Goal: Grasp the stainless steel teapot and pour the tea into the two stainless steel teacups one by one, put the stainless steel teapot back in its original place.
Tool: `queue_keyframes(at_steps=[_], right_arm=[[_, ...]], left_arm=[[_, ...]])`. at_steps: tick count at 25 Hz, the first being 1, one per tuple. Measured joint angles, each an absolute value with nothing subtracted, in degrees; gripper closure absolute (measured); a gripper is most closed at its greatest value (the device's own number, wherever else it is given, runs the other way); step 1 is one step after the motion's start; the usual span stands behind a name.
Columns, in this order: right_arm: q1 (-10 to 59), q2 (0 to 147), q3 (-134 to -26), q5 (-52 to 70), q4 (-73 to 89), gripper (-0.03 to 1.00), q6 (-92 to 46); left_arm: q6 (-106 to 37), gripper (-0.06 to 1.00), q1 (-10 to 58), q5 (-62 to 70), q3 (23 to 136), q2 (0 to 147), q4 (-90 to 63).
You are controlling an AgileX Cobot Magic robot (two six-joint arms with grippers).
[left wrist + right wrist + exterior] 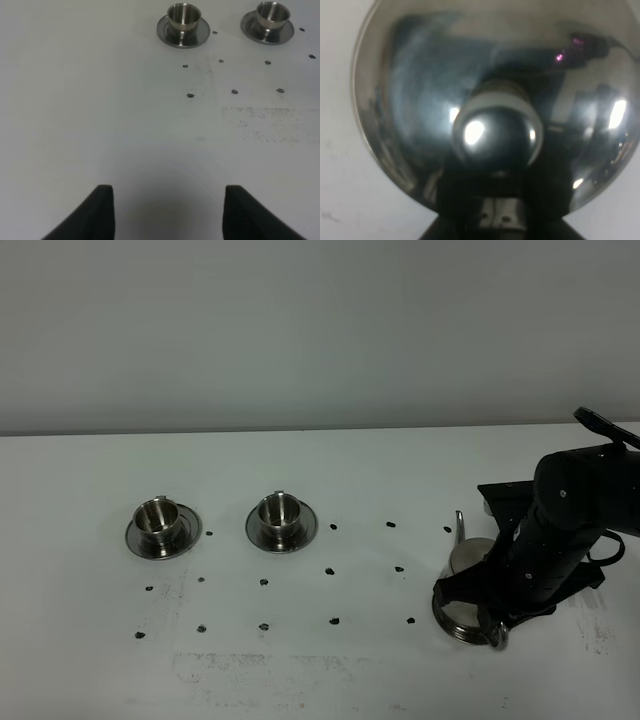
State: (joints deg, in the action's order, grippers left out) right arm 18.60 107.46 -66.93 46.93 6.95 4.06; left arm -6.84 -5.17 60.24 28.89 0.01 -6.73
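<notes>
The stainless steel teapot [468,558] stands at the right on its round steel saucer [452,626], mostly hidden by my right arm; its thin spout [459,525] points up and away. In the right wrist view its domed lid [420,100] with the knob [495,127] fills the picture. My right gripper [497,618] is at the pot's near side, its dark fingers closed around the steel handle [495,215]. The two stainless steel teacups [159,516] [279,511] stand on saucers at the left, also in the left wrist view [183,17] [272,14]. My left gripper [170,210] is open, empty, well short of the cups.
The white table [330,470] carries rows of small black marks [332,570] between the cups and the teapot, and grey scuffing [270,665] near the front. A grey wall stands behind the table's far edge.
</notes>
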Motion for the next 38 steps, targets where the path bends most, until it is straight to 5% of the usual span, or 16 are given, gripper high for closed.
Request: queue_keyframes(at_steps=[38], right_arm=[[18.5, 104.5, -66.9, 45.8, 7.8, 0.76, 0.5]], left_arm=[[-6.8, 0.41, -5.2, 60.2, 28.9, 0.0, -6.7]])
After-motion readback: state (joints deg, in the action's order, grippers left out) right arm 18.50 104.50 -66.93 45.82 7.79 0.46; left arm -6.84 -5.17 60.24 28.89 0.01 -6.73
